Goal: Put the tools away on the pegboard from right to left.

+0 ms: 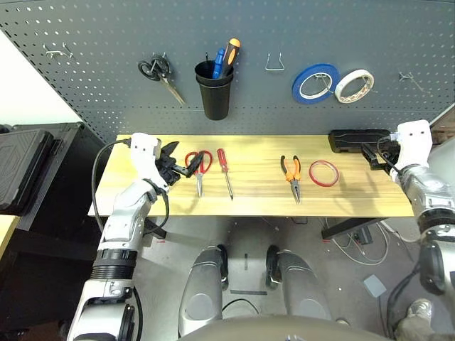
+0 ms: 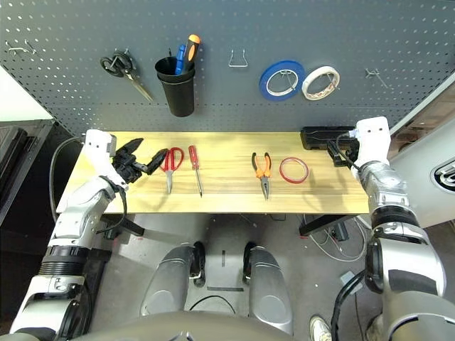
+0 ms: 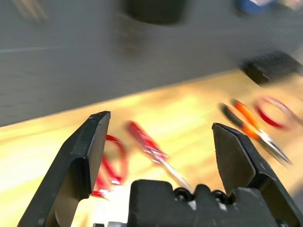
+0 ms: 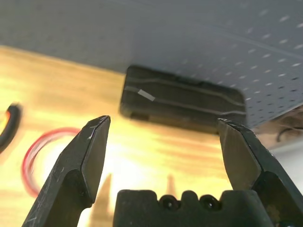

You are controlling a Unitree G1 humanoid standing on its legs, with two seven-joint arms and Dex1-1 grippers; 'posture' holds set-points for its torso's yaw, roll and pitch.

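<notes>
Four tools lie in a row on the wooden table (image 1: 256, 199): red-handled scissors (image 1: 199, 165), a slim red-handled screwdriver (image 1: 225, 170), orange-and-black-handled pliers (image 1: 291, 174) and a thin red tape ring (image 1: 323, 172). Behind them rises the dark grey pegboard (image 1: 106, 106). My left gripper (image 1: 181, 160) hovers open just left of the red scissors' handles, with nothing between its fingers (image 3: 90, 151). At the table's right end my right gripper (image 1: 371, 153) stands open and empty, beside a black box (image 4: 182, 99), with the red ring (image 4: 42, 151) off to one side.
On the pegboard hang black-handled scissors (image 1: 160, 71), a black cup (image 1: 214, 92) holding screwdrivers, a bare wire hook (image 1: 276, 62), a blue tape roll (image 1: 315, 82) and a white tape roll (image 1: 354, 85). More hooks sit far left (image 1: 57, 51) and far right (image 1: 411, 79).
</notes>
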